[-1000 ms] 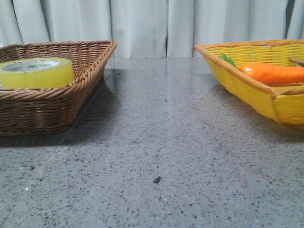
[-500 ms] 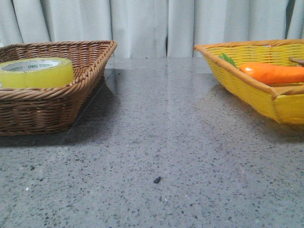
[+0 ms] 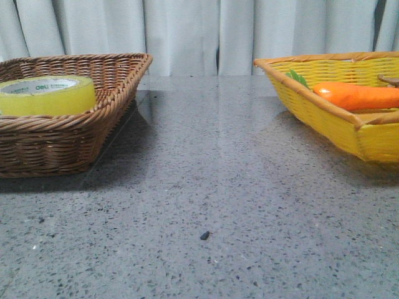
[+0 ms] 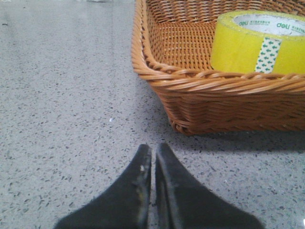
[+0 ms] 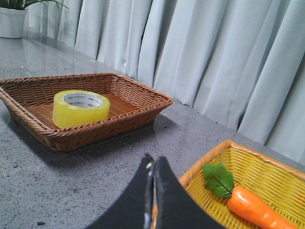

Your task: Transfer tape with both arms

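The tape [image 3: 48, 94], a wide yellow roll with a white core printed "deli", lies flat in the brown wicker basket [image 3: 81, 134] at the left. It also shows in the left wrist view [image 4: 259, 42], with its patterned white end strip facing out, and in the right wrist view [image 5: 80, 108]. My left gripper [image 4: 153, 148] is shut and empty, low over the table just outside the brown basket's [image 4: 190, 81] near corner. My right gripper [image 5: 154, 160] is shut and empty, above the table by the yellow basket's [image 5: 209, 162] edge. Neither gripper shows in the front view.
A yellow wicker basket [image 3: 312, 103] at the right holds an orange carrot [image 3: 355, 96] with green leaves, also in the right wrist view [image 5: 252, 210]. Grey speckled tabletop [image 3: 206, 180] lies between the baskets. Curtains hang behind. A potted plant [image 5: 12, 21] stands far off.
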